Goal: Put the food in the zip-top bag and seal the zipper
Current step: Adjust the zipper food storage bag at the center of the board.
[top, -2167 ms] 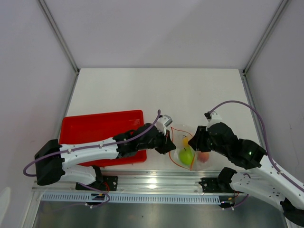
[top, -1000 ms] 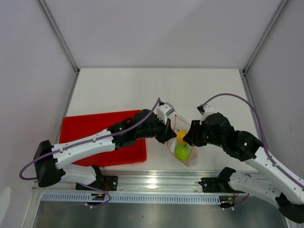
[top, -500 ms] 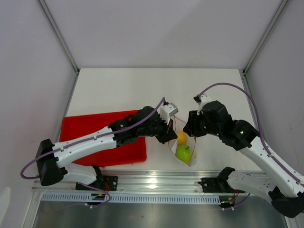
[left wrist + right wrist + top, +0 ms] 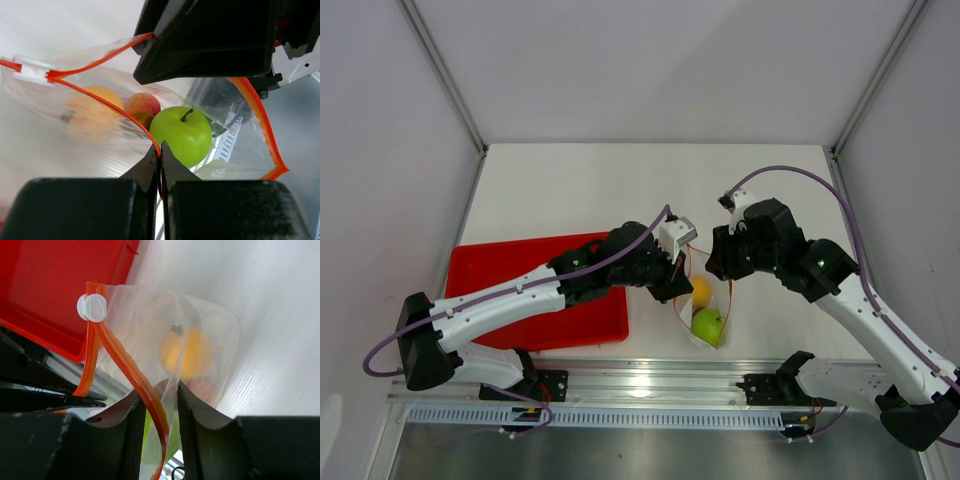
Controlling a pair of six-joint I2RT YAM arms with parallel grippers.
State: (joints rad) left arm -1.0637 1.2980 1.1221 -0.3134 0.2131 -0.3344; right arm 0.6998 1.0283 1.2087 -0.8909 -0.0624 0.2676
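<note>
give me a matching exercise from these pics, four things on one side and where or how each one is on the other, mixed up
Things:
1 green apple
2 red tray
3 white slider
4 left gripper

Places or states:
a pinched shut on the zipper
b lying partly under the left arm
c inside the zip-top bag
d at one end of the zipper

Pairs: 1-c, 2-b, 3-d, 4-a

No legible txt, labels, brands or nos. — none readable; any view.
</note>
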